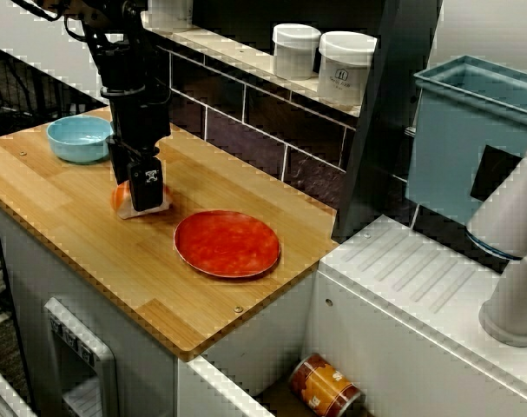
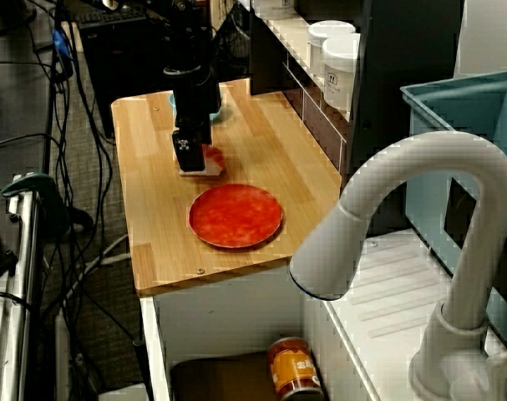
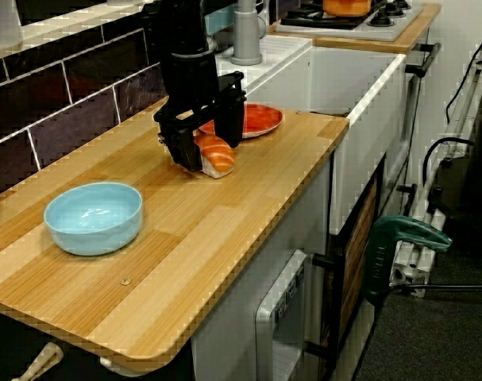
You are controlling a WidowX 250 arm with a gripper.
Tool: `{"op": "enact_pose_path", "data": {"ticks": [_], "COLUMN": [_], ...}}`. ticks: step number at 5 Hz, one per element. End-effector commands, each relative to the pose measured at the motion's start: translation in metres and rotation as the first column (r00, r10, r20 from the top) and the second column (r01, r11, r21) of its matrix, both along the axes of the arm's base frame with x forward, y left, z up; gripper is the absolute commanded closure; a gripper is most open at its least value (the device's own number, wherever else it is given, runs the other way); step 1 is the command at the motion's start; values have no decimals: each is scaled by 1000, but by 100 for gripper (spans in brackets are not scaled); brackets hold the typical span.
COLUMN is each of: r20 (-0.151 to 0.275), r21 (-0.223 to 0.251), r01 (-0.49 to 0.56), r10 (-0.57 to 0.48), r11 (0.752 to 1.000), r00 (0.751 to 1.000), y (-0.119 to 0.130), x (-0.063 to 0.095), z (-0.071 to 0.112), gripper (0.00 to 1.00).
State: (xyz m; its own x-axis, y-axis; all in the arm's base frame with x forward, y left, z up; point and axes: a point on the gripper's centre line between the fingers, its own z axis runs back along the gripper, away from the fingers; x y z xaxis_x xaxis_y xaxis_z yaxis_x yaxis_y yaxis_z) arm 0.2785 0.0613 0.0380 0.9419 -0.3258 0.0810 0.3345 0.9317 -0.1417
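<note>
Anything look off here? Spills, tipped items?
One thing: a can lies tipped over down in the basin beside the wooden counter, apart from the other items. The sushi piece under the gripper, the red plate and the blue bowl sit flat. No spills visible.

The black arm (image 1: 128,78) reaches straight down, wrist vertical, its jaws spread apart and pointing downward.

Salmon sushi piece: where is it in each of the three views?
View from the front: salmon sushi piece left of centre, partly behind the gripper.
View past the tap: salmon sushi piece upper centre, beyond the red plate.
View along the counter: salmon sushi piece top centre, before the red plate.
Shared landmark: red plate, nearby in every view.
</note>
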Motion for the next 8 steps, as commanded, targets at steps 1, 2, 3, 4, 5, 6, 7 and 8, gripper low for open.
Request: {"op": "enact_pose_path", "data": {"ticks": [1, 2, 3, 4, 5, 6, 7, 8], "r20": [0, 30, 60, 133, 201, 211, 206, 224], "r21": [0, -7, -30, -21, 20, 97, 81, 87], "r01": [0, 0, -16, -8, 6, 73, 59, 50], "r10": [0, 1, 18, 11, -10, -92, -75, -68], "r11": [1000, 1000, 999, 1000, 1000, 993, 995, 995], "r00": [1000, 1000, 998, 991, 980, 973, 976, 972], "y": [0, 8, 20, 44, 71, 91, 109, 124], "x": [0, 2, 2, 1, 2, 7, 6, 3], "z": [0, 19, 39, 60, 64, 65, 65, 60], "gripper": [0, 0, 0, 0, 0, 0, 0, 0]}}
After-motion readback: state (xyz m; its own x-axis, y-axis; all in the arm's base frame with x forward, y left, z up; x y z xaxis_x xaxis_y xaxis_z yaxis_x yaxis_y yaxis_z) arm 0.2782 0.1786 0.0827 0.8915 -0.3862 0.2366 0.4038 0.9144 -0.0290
